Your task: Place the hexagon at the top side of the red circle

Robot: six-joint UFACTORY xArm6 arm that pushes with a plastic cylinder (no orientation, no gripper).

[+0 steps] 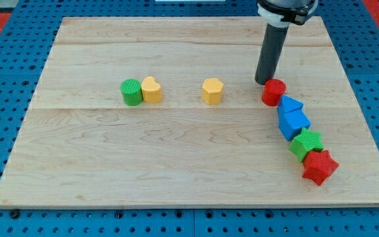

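Observation:
The yellow hexagon sits near the board's middle. The red circle lies to its right, well apart from it. My tip rests just at the upper left of the red circle, touching or nearly touching it, and far to the right of the hexagon.
A green circle and a yellow heart touch each other at the left. Below the red circle run a blue triangle, a blue block, a green star and a red star. The wooden board sits on a blue pegboard.

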